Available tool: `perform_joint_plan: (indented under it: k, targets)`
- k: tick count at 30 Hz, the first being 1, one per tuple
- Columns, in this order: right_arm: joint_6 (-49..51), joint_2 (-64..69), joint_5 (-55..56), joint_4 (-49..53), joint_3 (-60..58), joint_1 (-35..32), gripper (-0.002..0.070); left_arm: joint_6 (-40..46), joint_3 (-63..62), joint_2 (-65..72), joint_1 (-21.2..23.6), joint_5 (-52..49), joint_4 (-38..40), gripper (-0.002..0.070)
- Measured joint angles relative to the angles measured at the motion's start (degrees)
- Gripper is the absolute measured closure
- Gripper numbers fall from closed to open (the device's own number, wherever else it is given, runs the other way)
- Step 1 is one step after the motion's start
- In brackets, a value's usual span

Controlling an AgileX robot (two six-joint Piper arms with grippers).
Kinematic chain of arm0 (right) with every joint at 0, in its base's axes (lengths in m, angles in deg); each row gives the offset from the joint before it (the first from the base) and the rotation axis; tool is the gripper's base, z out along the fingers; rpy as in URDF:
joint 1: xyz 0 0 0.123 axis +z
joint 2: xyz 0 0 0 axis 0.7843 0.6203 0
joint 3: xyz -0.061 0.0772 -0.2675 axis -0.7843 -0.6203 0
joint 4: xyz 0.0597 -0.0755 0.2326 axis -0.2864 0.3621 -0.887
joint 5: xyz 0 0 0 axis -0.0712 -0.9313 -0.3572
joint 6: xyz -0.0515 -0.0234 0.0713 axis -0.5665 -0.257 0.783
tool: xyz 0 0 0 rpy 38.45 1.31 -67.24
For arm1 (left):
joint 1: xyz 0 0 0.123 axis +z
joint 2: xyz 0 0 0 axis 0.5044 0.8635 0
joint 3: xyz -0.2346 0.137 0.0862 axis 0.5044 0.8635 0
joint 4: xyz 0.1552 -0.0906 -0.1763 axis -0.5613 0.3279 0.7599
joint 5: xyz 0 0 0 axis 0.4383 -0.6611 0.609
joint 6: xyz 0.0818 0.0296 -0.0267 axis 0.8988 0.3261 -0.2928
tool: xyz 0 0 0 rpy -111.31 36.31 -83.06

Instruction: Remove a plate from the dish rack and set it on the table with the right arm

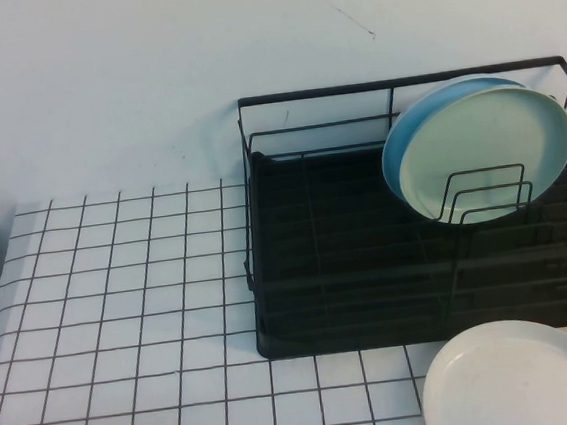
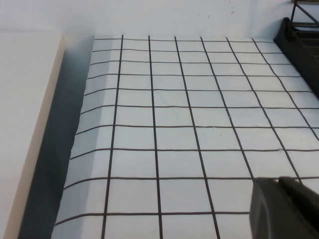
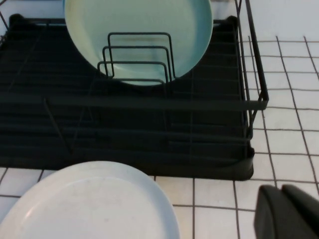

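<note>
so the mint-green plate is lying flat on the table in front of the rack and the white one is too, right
Not quite. The mint-green plate stands upright in the dish rack, against the sky-blue plate, as the high view shows. Only the white plate lies on the table in front.

Ahead of my right jaws, the plate (image 3: pixel 144 30) looks matt and smooth, pale mint. The dish rack (image 3: pixel 149 99) holding it is thin black wire over a dull black tray. Just beside my right jaws, the white plate (image 3: pixel 89 204) shows a soft sheen. The surface (image 2: pixel 174 124) under my left jaws looks smooth, slightly wrinkled.
</note>
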Motion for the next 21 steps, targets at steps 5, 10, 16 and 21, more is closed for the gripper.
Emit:
perform_joint_plan:
  k: [5,10,16,21]
  targets:
    - [-6.9,1.3,2.5,-1.2,1.0,0.0,0.068,0.1,0.0,0.0,0.0,0.0,0.0,0.0678]
    - [-18.8,10.0,1.7,-5.2,8.4,0.0,0.068,0.1,0.0,0.0,0.0,0.0,0.0,0.0678]
    - [-36.6,26.5,-2.3,-9.7,20.9,0.0,0.0666,0.1,0.0,0.0,0.0,0.0,0.0,0.0678]
    - [-51.8,40.1,-2.6,-11.8,28.2,2.3,0.0485,0.1,0.0,0.0,0.0,0.0,0.0,0.0678]
